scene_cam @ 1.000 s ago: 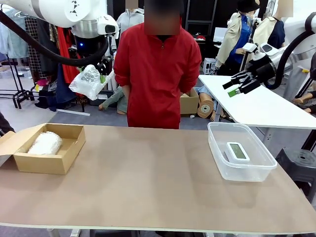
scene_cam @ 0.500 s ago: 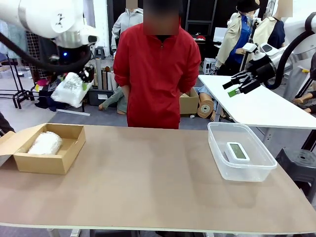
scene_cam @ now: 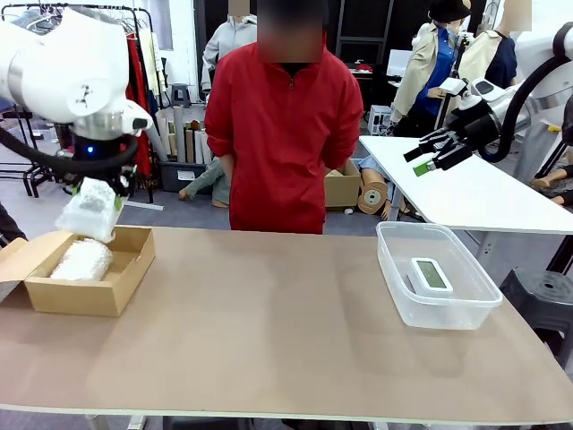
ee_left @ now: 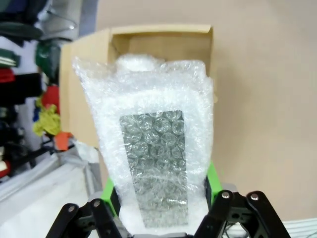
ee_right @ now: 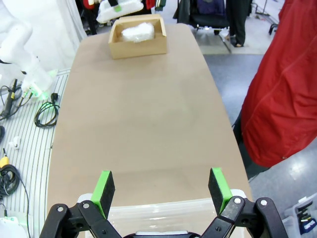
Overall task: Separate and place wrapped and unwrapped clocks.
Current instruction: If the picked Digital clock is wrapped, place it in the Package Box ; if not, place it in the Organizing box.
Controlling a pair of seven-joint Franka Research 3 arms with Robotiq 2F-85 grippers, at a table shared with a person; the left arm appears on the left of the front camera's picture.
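My left gripper [scene_cam: 92, 193] is shut on a bubble-wrapped clock [scene_cam: 89, 211] and holds it just above the far end of the brown cardboard box [scene_cam: 76, 296]. A second wrapped clock [scene_cam: 82, 260] lies inside that box. In the left wrist view the held wrapped clock [ee_left: 153, 148] sits between the green pads [ee_left: 212, 179], with the box [ee_left: 163, 42] below it. The bare white clock [scene_cam: 430, 274] lies in the clear tub [scene_cam: 448, 313] at the right. My right gripper [scene_cam: 430, 154] hangs open above and behind the tub, with nothing between its pads [ee_right: 219, 187].
A person in a red jacket [scene_cam: 285, 134] stands at the far edge, hands behind the back. The brown table [scene_cam: 269, 340] is bare between box and tub. A white table [scene_cam: 483, 193] stands behind at the right. The right wrist view looks along the table to the box [ee_right: 137, 44].
My left arm has swung left and downward with the wrapped clock, from high beside the person to just above the box. The right arm has not moved.
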